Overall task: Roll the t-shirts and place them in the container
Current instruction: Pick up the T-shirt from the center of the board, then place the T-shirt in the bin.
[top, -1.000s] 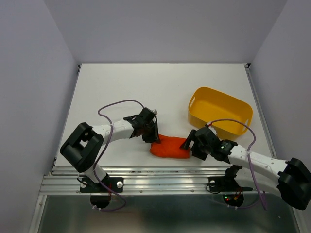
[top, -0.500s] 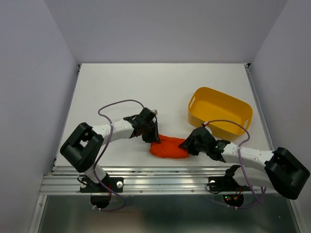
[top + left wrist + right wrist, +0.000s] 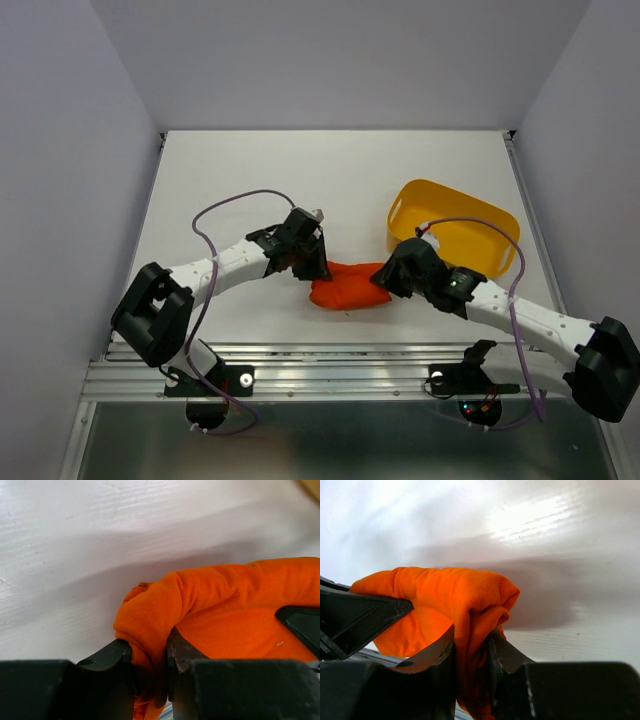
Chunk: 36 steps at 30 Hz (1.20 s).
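Top view: one plain orange-red thin-fabric t-shirt (image 3: 345,287), bunched into a short fat bundle held just above the white table (image 3: 330,180), near the front edge between the two arms. The left gripper (image 3: 312,268) is at its left end and the right gripper (image 3: 385,280) at its right end. One yellow plastic tub (image 3: 440,200) sits just behind the right gripper, apart from the cloth, nothing visible inside. Count: one shirt, one tub, two grippers. Left wrist view: the left gripper (image 3: 150,650) is clamped on a fold at the end of the t-shirt (image 3: 235,610), cloth squeezed between the jaws and bulging above them. Right wrist view: the right gripper (image 3: 470,645) is likewise pinched on a thick fold of the t-shirt (image 3: 455,595), fabric filling the gap. Handling, my read: light, limp, no stiffness, so it sags and unrolls if either end is let go. It is not fragile, and cloth on smooth tabletop will likely slide rather than roll. Best hold is at the two ends through several layers, as now; a single-layer pinch would peel the bundle open.
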### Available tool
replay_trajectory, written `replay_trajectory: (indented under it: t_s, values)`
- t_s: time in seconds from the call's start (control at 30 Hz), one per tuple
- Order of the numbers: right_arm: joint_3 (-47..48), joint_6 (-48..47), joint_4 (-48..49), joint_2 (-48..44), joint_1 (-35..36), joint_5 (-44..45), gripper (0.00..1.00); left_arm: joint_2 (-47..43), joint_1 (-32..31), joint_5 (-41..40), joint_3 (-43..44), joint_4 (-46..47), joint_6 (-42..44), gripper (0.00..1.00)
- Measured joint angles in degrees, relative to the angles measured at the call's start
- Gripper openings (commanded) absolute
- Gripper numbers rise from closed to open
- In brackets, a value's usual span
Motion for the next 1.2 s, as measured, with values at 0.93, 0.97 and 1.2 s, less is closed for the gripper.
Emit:
replay_trajectory:
  t_s: [0.93, 0.97, 1.2]
  values:
    - [26.1, -23.39, -17.05, -3.91, -16.09, 22.38, 0.01, 24.24, -1.44, 1.77, 58.64, -10.32, 8.5, 0.0]
    - [26.1, -24.02, -17.25, -3.72, -16.87, 22.93, 0.01, 26.49, -1.84, 2.16, 61.07, -10.05, 8.83, 0.0]
    - [25.18, -26.82, -18.95, -2.78, -23.23, 23.85, 0.01, 38.14, -4.44, 4.33, 71.91, -9.18, 10.1, 0.0]
